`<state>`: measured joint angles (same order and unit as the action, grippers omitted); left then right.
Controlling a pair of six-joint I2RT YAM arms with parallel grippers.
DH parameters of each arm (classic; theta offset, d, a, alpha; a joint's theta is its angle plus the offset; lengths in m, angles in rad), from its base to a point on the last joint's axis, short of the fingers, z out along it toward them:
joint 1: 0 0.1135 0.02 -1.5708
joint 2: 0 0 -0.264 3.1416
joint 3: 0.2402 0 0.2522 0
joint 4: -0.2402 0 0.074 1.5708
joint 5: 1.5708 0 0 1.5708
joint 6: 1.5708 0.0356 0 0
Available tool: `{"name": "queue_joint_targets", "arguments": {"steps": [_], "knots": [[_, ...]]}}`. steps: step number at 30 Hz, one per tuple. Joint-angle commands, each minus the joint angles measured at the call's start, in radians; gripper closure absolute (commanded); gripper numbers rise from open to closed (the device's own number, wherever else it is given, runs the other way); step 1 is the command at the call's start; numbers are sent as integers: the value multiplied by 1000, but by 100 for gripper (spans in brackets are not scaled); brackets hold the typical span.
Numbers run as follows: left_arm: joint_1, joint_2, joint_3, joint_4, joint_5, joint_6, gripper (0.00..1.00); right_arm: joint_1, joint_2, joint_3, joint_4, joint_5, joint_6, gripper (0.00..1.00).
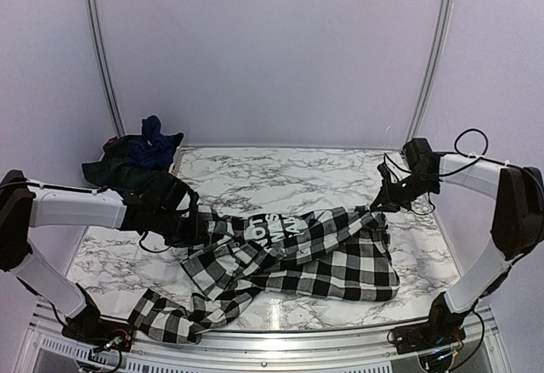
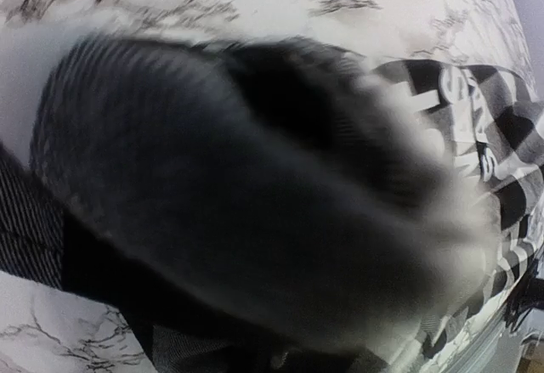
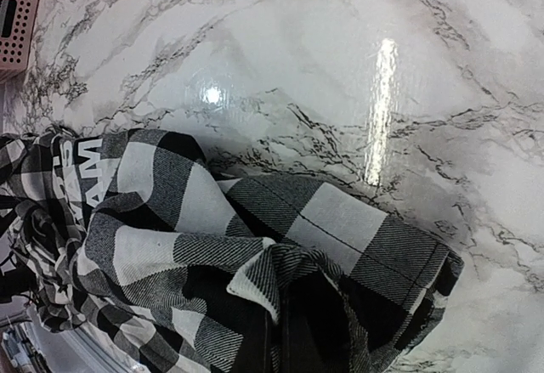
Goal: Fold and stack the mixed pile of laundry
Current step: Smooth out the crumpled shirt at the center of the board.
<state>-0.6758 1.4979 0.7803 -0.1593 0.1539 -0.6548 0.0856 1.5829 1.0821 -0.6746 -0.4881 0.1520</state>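
Though crumpled, check shirt [image 1: 297,250] on marble table [image 1: 280,173].

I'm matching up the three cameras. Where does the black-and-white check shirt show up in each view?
Top external: the check shirt lies lower centre, spread left to right.
Left wrist: the shirt runs along the right edge, partly blurred.
Right wrist: the shirt fills the lower left and bottom centre.
Shared landmark: the white lettering on the shirt, visible in all three.
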Motion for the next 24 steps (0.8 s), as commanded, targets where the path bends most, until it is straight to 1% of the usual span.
{"name": "queue_joint_targets", "arguments": {"steps": [1,6,9,14,16,19,21,24], "knots": [[16,-125,85,-33,4,-5,100,-24,-85,63,-77,29,-22,100],[74,-340,145,-170,-111,-39,100,-134,-227,66,-152,65,-43,100],[104,-402,168,-195,-121,-62,100,-135,-295,70,-173,81,-49,100],[114,-445,224,-204,-117,-64,100,-136,-426,92,-156,71,-22,100],[114,-438,248,-203,-125,-54,100,-136,-442,114,-175,85,-27,100],[119,-381,292,-199,-146,-13,100,-136,-404,137,-148,108,-35,100],[134,-309,354,-189,-162,25,100,-136,-339,165,-101,106,-31,100],[177,-154,470,-140,-240,75,100,-136,-176,262,2,127,-8,100]]}}
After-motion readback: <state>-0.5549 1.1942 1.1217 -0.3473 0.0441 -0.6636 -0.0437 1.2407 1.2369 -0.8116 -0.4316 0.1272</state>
